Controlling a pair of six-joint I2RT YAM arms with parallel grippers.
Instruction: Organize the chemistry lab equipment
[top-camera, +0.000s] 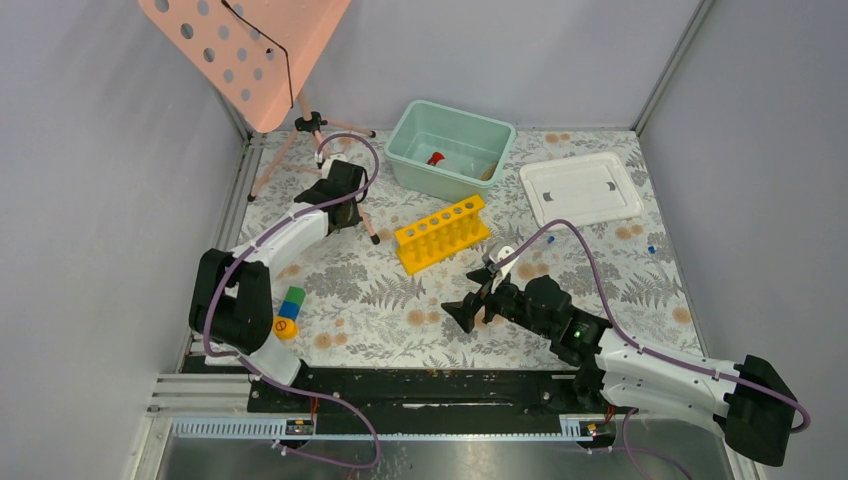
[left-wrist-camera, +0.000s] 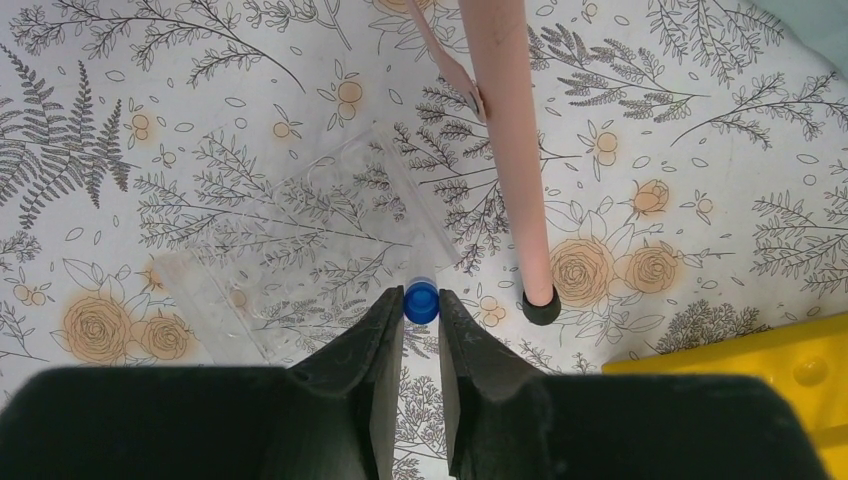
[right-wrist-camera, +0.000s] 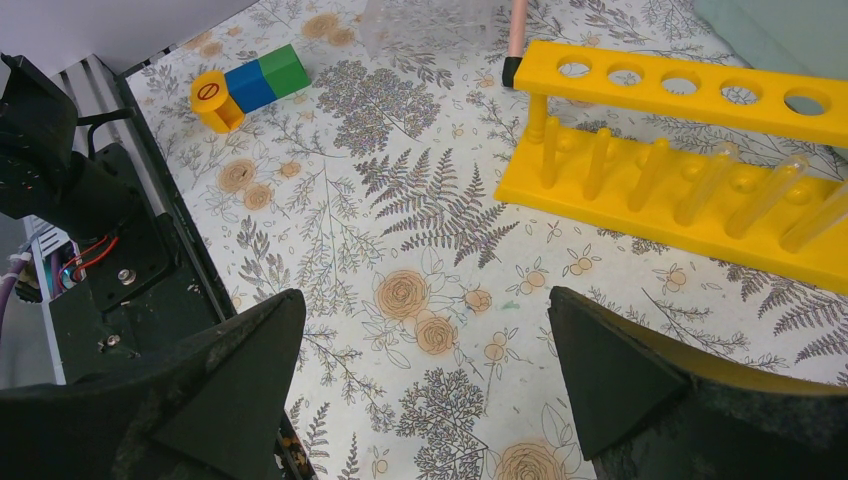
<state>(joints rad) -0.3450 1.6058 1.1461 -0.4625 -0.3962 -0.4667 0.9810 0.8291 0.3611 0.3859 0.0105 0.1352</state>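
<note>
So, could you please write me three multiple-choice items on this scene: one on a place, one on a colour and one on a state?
1. Where is the red-capped bottle?
A) in the yellow rack
B) in the green tub
C) on the white lid

2. What colour is the cap between the fingers of the left claw?
A) red
B) yellow
C) blue

3. How does the right claw stand?
A) wide open, nothing in it
B) shut on the yellow rack
C) shut, nothing in it

Answers:
1 B: in the top view its red cap shows inside the tub.
2 C: the left wrist view shows a round blue cap right at the fingertips.
3 A: the right wrist view shows its two fingers far apart, with only bare tabletop between them.
</note>
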